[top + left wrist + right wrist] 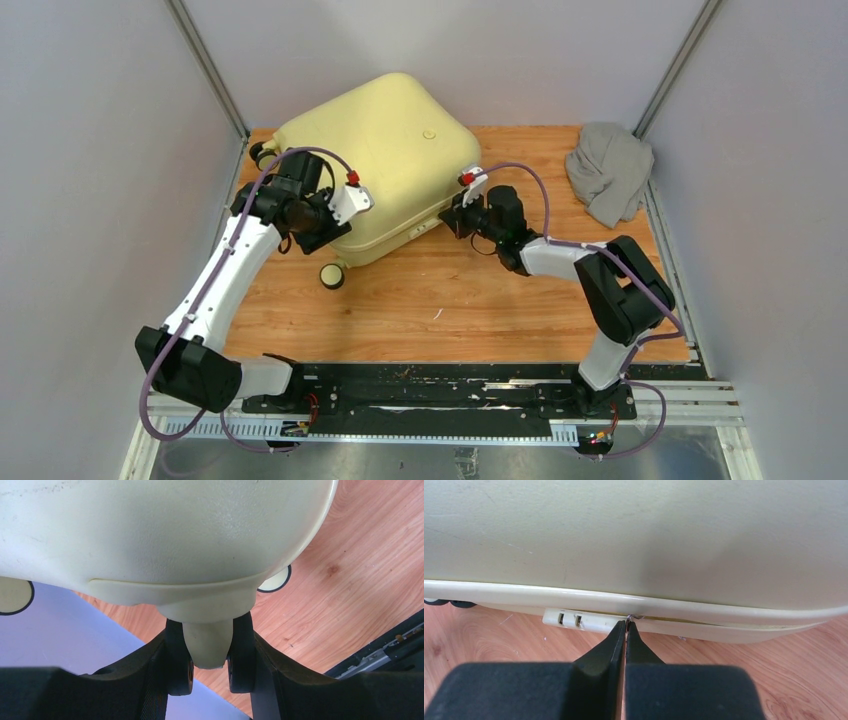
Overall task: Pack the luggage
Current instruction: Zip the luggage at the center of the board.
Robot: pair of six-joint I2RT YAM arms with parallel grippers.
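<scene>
Black fingers of the left pincer sit closest to the lens, clenched from both sides on a short, smooth cream lug under a rounded corner of the luggage, a large pale yellow hard-shell suitcase. Two cream wheels with black rims flank that corner, so this arm grips the wheel end.

On the other wrist, the right pincer is clenched, its tapered black tips pressed flat together. They touch the seam where the two glossy shell halves meet, just beside a small white plastic tab. A thin bent metal wire shows at the very tips; whether it is pinched I cannot tell.

Outward from both pincers, the luggage lies flat on the far left part of the wooden bench, skewed to its edges. Its wheel end faces the left edge, and its long axis seems to run from there toward the far right. The seam runs crosswise directly ahead of the right pincer, which is the nearer arm to that long side. Any prising move probably turns on that, with the left arm steadying the corner.

A crumpled grey cloth garment, soft and matte, sits well apart in the far right corner, outside the shell.
</scene>
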